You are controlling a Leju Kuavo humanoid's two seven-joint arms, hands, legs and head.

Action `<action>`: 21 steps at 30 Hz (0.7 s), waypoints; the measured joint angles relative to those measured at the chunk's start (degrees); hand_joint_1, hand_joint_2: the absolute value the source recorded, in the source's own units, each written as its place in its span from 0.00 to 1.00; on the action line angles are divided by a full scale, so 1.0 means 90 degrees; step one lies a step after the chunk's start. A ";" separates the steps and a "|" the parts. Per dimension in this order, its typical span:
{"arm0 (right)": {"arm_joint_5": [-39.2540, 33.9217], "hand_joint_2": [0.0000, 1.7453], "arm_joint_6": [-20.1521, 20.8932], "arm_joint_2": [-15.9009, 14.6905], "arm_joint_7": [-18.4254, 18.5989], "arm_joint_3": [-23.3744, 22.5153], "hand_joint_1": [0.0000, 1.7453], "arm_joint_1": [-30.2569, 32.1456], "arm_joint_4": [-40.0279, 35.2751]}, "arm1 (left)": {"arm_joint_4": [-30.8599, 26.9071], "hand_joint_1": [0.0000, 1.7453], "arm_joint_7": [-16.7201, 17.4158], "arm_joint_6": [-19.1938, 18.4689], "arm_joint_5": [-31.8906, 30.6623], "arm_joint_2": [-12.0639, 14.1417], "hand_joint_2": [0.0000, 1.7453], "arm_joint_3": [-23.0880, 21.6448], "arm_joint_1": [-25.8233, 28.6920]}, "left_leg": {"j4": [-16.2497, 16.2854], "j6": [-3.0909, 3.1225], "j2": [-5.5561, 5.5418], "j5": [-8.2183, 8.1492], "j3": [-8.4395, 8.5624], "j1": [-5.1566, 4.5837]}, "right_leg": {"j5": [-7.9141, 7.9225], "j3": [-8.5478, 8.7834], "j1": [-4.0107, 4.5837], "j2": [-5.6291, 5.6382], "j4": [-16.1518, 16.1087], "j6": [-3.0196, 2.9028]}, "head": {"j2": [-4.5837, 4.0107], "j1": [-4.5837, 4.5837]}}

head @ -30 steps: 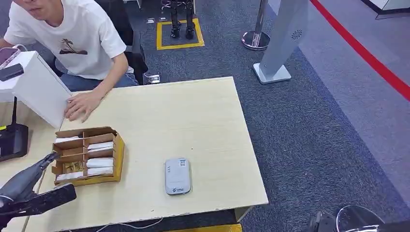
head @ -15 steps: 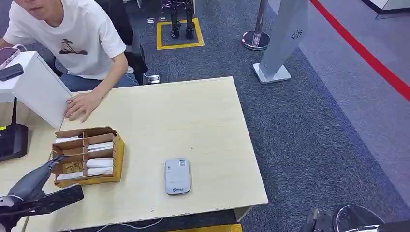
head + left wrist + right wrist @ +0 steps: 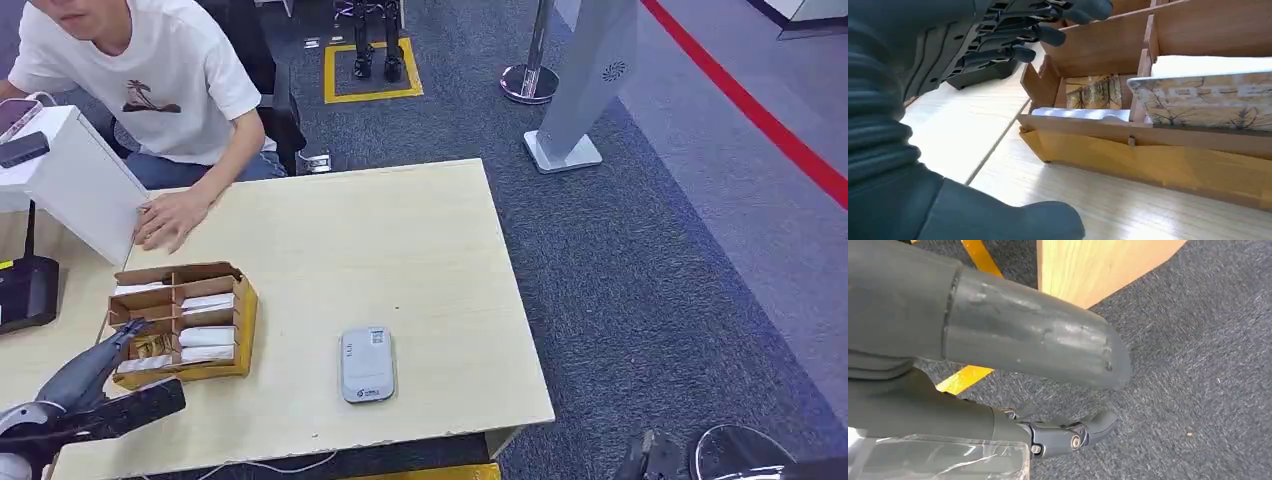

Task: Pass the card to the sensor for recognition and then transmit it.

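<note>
My left robot hand (image 3: 105, 385) is reaching in low from the left side, over the near edge of the counter (image 3: 420, 260). I'm holding its dark fingers (image 3: 1048, 35) stretched forward and apart, the thick grey thumb (image 3: 1013, 225) spread well away from them, nothing in the grasp. My left forearm is angling up toward them from below. My right robot hand (image 3: 1068, 432) is hanging down beside the counter's corner, over the carpet, fingers curling loosely inward, gripping nothing; its thumb (image 3: 1038, 347) is sticking out above them.
</note>
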 joint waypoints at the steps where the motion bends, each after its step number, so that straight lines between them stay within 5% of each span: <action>1: 0.0000 0.00 0.0003 0.0002 0.0000 0.0002 0.00 -0.0002 0.0002 | 0.0005 0.00 -0.0002 0.0002 0.0000 0.0000 1.00 -0.0002 0.0000 | 0.0000 0.0000 0.0000 0.0000 0.0000 0.0000 | 0.0000 0.0000 0.0000 0.0000 0.0000 0.0000 | -0.0002 0.0000; 21: -0.0066 0.00 -0.0005 0.0005 -0.0005 0.0095 0.00 -0.0068 0.0002 | 0.0000 0.00 -0.0002 0.0029 0.0073 0.0080 1.00 -0.0002 0.0006 | 0.0000 0.0000 0.0001 0.0001 0.0001 0.0000 | 0.0000 0.0001 0.0000 0.0001 0.0001 0.0000 | 0.0000 0.0000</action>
